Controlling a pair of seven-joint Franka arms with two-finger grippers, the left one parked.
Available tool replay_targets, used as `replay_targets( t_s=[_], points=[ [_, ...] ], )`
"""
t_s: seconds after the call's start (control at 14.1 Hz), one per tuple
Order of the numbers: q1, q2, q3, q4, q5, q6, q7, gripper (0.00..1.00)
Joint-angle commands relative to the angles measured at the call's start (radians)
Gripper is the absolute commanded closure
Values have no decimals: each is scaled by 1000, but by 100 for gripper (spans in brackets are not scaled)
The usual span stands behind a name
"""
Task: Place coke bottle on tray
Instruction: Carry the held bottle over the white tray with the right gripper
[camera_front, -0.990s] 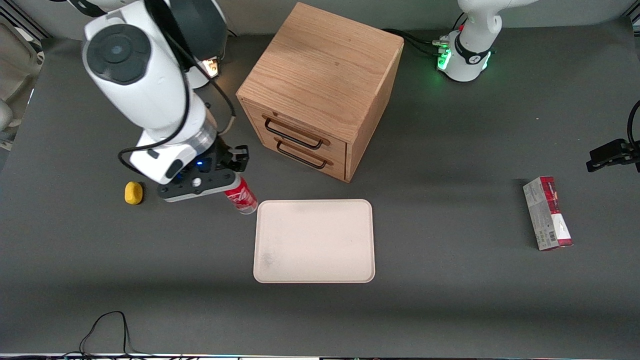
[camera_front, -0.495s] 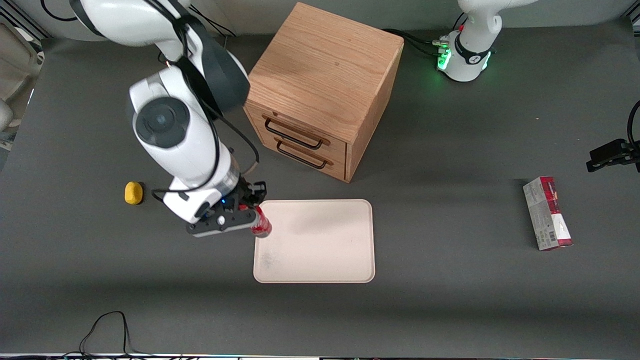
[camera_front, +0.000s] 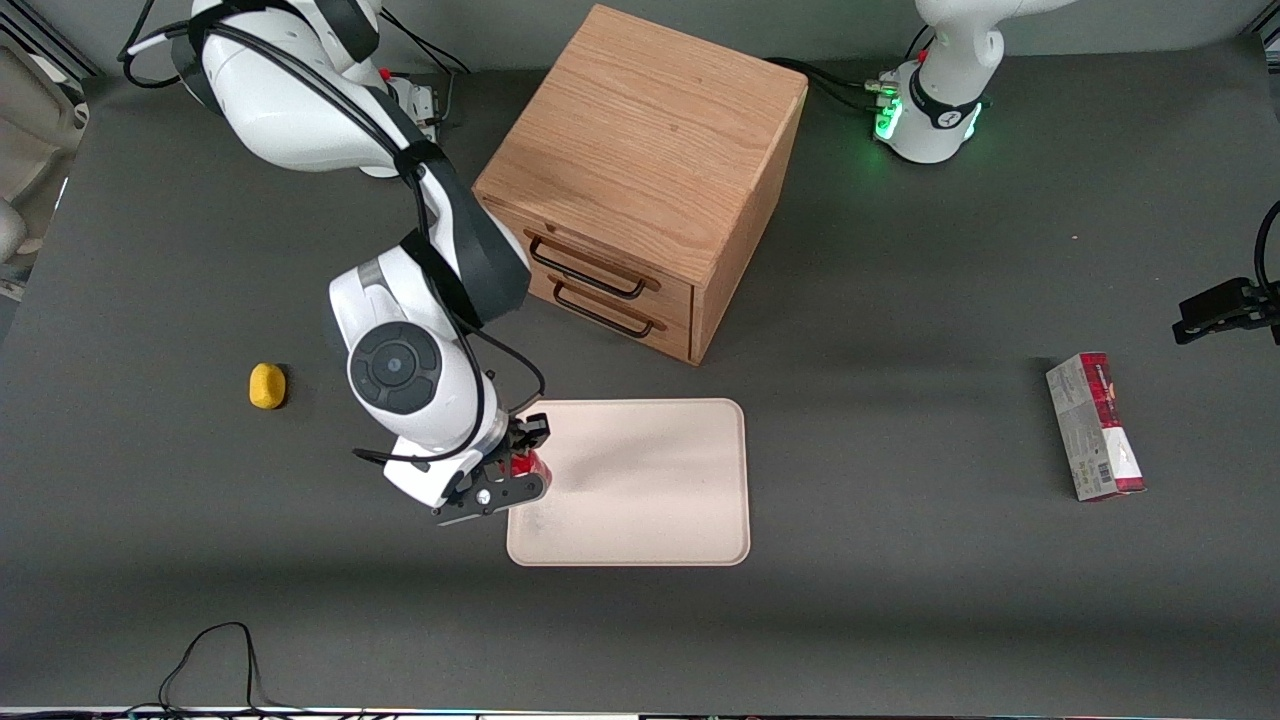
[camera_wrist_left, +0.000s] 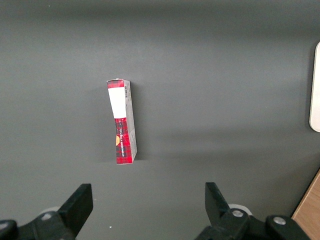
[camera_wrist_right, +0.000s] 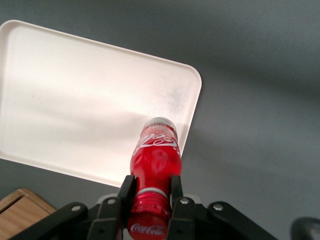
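My right gripper (camera_wrist_right: 151, 187) is shut on the neck of the coke bottle (camera_wrist_right: 156, 160), a slim red bottle with white script and a red cap. The bottle hangs upright over the rim of the cream tray (camera_wrist_right: 75, 100). In the front view the gripper (camera_front: 515, 470) and the bottle (camera_front: 524, 465) are over the tray's (camera_front: 640, 490) edge toward the working arm's end of the table. The arm's wrist hides most of the bottle there. I cannot tell whether the bottle's base touches the tray.
A wooden drawer cabinet (camera_front: 640, 180) with two closed drawers stands farther from the front camera than the tray. A small yellow object (camera_front: 267, 386) lies toward the working arm's end. A red-and-grey carton (camera_front: 1095, 426) lies toward the parked arm's end.
The gripper has lowered the bottle from high over the table beside the tray's corner to above the tray's edge, coming nearer the front camera, and the bottle has come upright.
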Motion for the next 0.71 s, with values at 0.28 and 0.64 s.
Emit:
replay_targets(
  t_s=[0.28, 0.64],
  points=[
    [-4, 111, 3, 50, -18, 130, -25, 100],
    [-17, 132, 2, 46, -18, 144, -67, 100]
  ],
)
